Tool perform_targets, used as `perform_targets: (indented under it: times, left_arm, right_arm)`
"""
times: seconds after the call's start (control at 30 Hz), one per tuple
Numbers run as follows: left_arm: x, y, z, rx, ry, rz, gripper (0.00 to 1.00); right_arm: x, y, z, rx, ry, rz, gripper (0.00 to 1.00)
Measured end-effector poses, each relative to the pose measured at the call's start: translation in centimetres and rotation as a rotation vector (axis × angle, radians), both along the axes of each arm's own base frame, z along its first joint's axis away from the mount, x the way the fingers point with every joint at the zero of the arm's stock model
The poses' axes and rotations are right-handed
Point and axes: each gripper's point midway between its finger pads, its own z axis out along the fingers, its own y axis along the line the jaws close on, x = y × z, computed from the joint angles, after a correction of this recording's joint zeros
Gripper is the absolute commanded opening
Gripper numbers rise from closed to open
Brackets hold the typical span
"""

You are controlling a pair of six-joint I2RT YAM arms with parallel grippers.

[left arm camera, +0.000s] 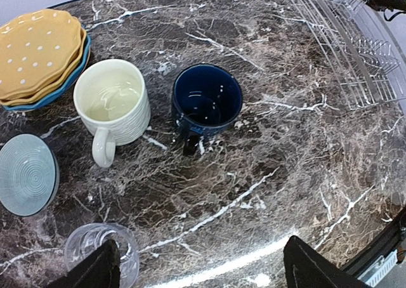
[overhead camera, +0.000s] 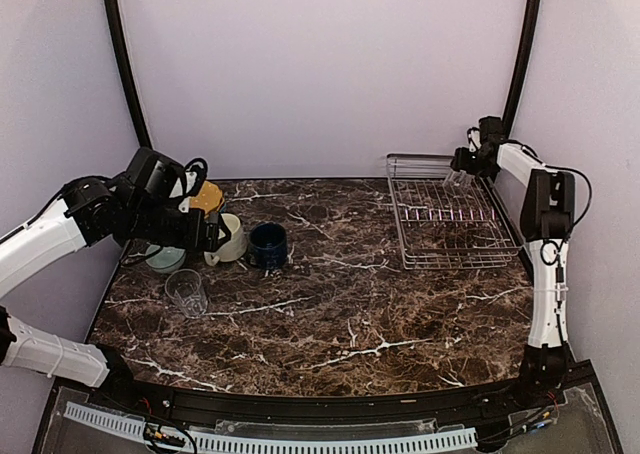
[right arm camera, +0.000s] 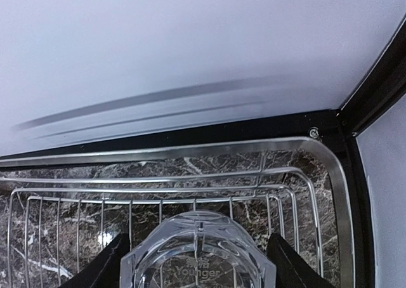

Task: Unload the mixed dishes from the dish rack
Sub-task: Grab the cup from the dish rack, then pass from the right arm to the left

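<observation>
1. Top view: the rack [overhead camera: 450, 236] sits on the worktop [overhead camera: 340, 314] at the right of the frame. Its wires look bare except at the far corner, where the right hand [overhead camera: 458, 177] is. At the left stand the yellow plates [overhead camera: 207, 196], cream mug [overhead camera: 233, 240], navy mug [overhead camera: 268, 244], pale bowl [overhead camera: 165, 259] and tumbler [overhead camera: 186, 291]. The left hand [overhead camera: 205, 236] is well above the cream mug.
2. Left wrist view: the left hand's fingers [left arm camera: 95, 269] stand wide apart at the bottom edge, with nothing between them. The tumbler is well below one.
3. Right wrist view: a clear glass [right arm camera: 198, 253] sits between the right hand's fingers [right arm camera: 104, 266] inside the rack's corner. They already grip it. This looks like the last item. The next move calls for a lift clear of the rim.
</observation>
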Motion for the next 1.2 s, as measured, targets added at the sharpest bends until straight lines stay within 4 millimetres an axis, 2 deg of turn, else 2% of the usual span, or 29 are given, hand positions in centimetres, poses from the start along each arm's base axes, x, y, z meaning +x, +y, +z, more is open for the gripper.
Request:
perform_targets:
  times: [0.1, 0.17, 0.33, 0.37, 0.4, 0.47, 0.5, 0.6, 0.77, 0.87, 1.0, 1.2]
  left_arm:
    - [0.3, -0.9, 0.7, -0.049, -0.017, -0.013, 0.89]
    - [0.6, -1.6, 1.2, -0.092, -0.032, -0.021, 0.90]
    - [0.7, -3.4, 2.3, -0.210, -0.056, -0.053, 0.91]
    - [0.8, -3.9, 2.5, -0.243, -0.061, -0.064, 0.91]
    - [0.7, -4.3, 2.7, -0.269, -0.062, -0.075, 0.91]
    - [0.8, -5.4, 3.0, -0.332, -0.066, -0.100, 0.91]
    - [0.9, -6.0, 3.2, -0.362, -0.066, -0.113, 0.91]
    - [1.3, -8.1, 4.1, -0.480, -0.073, -0.161, 0.91]
    - [2.3, -12.4, 4.2, -0.688, -0.029, -0.247, 0.91]
    - [3.0, -14.7, 3.8, -0.806, 0.016, -0.282, 0.91]
    - [3.4, -16.8, 3.5, -0.926, 0.064, -0.321, 0.89]
    - [2.8, -19.5, 4.6, -1.042, 0.078, -0.399, 0.85]
  right_arm:
    - [-1.3, 0.7, 1.1, 0.033, 0.010, 0.011, 0.34]
    - [-2.8, 1.4, 2.6, 0.070, 0.012, 0.018, 0.33]
    - [-7.8, 3.7, 9.8, 0.210, -0.091, 0.060, 0.33]
    - [-9.7, 4.8, 12.6, 0.276, -0.155, 0.094, 0.33]
    - [-10.0, 5.0, 12.9, 0.284, -0.160, 0.098, 0.33]
    - [-12.0, 6.6, 15.3, 0.378, -0.231, 0.148, 0.33]
    - [-13.2, 7.8, 15.9, 0.429, -0.247, 0.180, 0.33]
    - [-16.3, 11.8, 15.9, 0.563, -0.244, 0.281, 0.33]
    - [-21.4, 19.9, 13.2, 0.768, -0.123, 0.449, 0.33]
    - [-23.9, 23.2, 12.6, 0.847, -0.073, 0.514, 0.33]
    - [-26.4, 27.2, 13.8, 0.920, -0.066, 0.612, 0.33]
    - [-30.1, 32.2, 16.2, 1.005, -0.066, 0.761, 0.32]
